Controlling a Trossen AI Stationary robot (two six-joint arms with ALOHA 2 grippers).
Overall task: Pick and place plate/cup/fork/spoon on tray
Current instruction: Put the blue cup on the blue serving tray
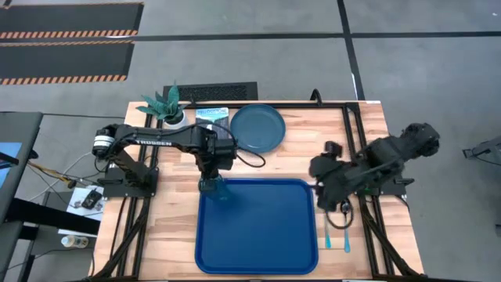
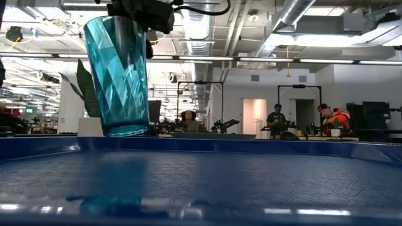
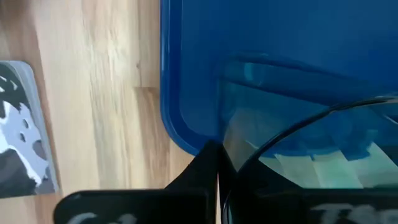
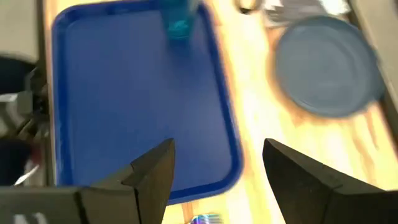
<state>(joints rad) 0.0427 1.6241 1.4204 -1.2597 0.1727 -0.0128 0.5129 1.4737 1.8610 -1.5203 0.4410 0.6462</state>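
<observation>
While the left tool [image 1: 211, 185] grips the cup [image 1: 216, 189] by its rim, the translucent teal tumbler hangs slightly tilted over the tray's [image 1: 258, 251] far left corner, just inside the raised rim; its base is clear of the tray floor. From table height the cup [image 2: 119, 75] rises at the left with the dark tool clamped over its top, and the tray [image 2: 251, 182] fills the foreground. Through the left wrist camera the cup's rim [image 3: 298, 134] curves beside one dark finger [image 3: 205, 168], over the tray's rounded corner [image 3: 186, 134] and next to bare worktop [image 3: 99, 74]. On the worktop beyond the tray lies the plate [image 1: 257, 128], apart from it, with a potted plant [image 1: 166, 106] and a booklet [image 1: 211, 116] to its left. Off the tray's right edge, the right tool [image 4: 214, 165] hangs with its fingers spread and nothing between them. Just right of the tray, two light-blue handles [image 1: 337, 235] lie on the wood.
</observation>
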